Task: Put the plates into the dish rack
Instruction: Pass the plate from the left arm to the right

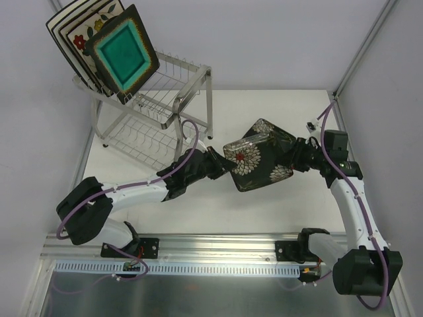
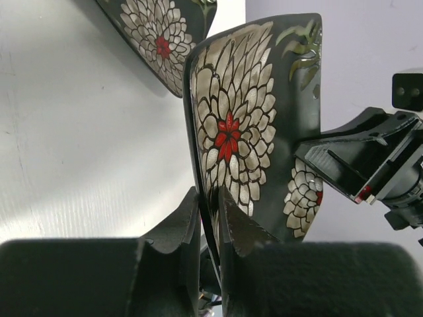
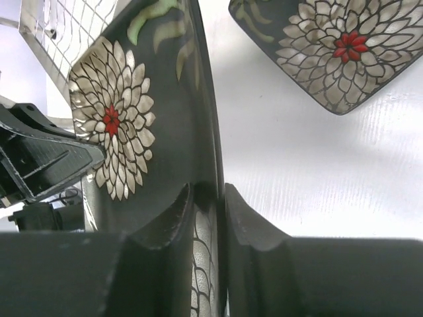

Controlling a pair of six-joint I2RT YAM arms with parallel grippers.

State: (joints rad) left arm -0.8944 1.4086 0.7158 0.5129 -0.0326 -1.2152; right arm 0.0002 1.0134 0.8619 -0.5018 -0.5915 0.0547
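A dark square plate with white blooms (image 1: 254, 165) is held face up above the table between both arms. My left gripper (image 1: 221, 165) is shut on its left rim (image 2: 210, 198). My right gripper (image 1: 299, 158) is shut on its right rim (image 3: 208, 191). A second bloom plate (image 1: 272, 134) lies flat on the table behind it. The silver dish rack (image 1: 192, 82) stands at the far left. On its upper tier lean the teal-centred plate (image 1: 122, 56), the flowered cream plate (image 1: 89, 33) and the white black-rimmed plate (image 1: 63, 20). No round cream plate shows.
The rack's lower tier (image 1: 142, 139) holds no plates. Grey walls close in on the left and right of the white table (image 1: 277, 205). A metal rail (image 1: 218, 244) runs along the near edge.
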